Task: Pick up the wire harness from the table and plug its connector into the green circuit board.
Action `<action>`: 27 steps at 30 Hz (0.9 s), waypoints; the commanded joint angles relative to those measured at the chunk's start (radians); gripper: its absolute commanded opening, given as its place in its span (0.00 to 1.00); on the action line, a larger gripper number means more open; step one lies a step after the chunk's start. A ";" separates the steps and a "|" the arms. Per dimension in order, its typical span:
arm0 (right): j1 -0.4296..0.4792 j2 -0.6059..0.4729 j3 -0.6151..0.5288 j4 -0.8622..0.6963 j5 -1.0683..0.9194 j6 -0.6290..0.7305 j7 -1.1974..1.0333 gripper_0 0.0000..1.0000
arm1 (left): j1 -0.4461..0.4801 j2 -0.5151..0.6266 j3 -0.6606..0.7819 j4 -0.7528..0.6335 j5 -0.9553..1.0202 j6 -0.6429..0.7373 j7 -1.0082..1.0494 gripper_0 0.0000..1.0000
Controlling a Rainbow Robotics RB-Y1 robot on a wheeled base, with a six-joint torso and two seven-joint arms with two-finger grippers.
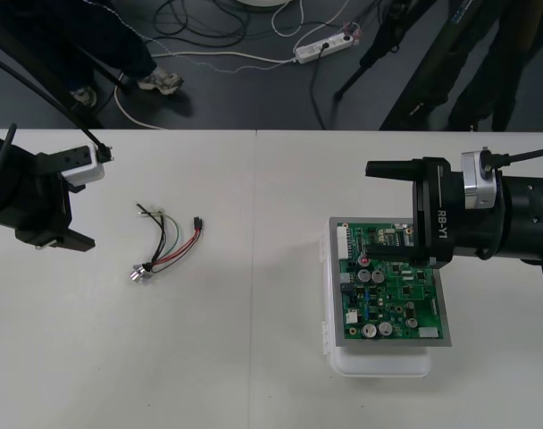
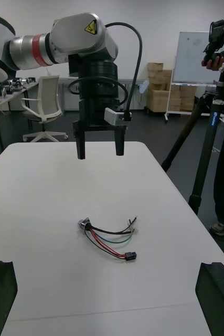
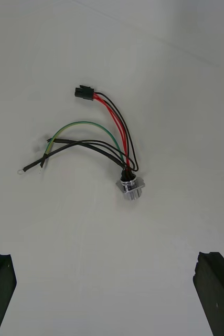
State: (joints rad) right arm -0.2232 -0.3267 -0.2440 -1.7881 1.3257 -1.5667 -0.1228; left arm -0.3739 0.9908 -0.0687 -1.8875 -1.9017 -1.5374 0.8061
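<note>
White base (image 1: 379,362): carries one green circuit board (image 1: 392,286), lying flat on the right half of the desk (image 1: 254,375).

Wire harness (image 1: 169,243): one, lying loose on the bare desk on the left half, well apart from the board. Its one black plug (image 1: 198,222) and one round metal socket (image 1: 142,272) both rest on the desk surface.

Left gripper (image 1: 91,198): just left of the harness, fingers spread, holding nothing.

Right gripper (image 1: 392,214): over the board's far part, fingers spread, holding nothing.

The left wrist view resolves the harness (image 3: 101,142) into red, black and green wires and shows a small ring terminal (image 3: 20,170) on one loose end. The right wrist view shows the left gripper (image 2: 100,149) above the desk, beyond the harness (image 2: 109,239).
</note>
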 commanded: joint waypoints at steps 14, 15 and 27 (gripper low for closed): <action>-0.041 0.163 0.049 0.009 0.029 -0.004 0.097 1.00 | 0.082 -0.175 -0.057 -0.048 -0.240 -0.033 0.064 1.00; -0.044 0.163 0.052 0.009 0.027 -0.004 0.095 1.00 | 0.084 -0.181 -0.057 -0.048 -0.247 -0.033 0.064 1.00; -0.071 0.163 0.098 0.009 0.013 -0.004 0.014 1.00 | 0.153 -0.310 -0.053 -0.047 -0.407 -0.033 0.085 1.00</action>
State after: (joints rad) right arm -0.2614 -0.1771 -0.1704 -1.7711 1.3510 -1.5667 -0.0335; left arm -0.2596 0.7308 -0.1153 -1.9081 -2.2672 -1.5379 0.8081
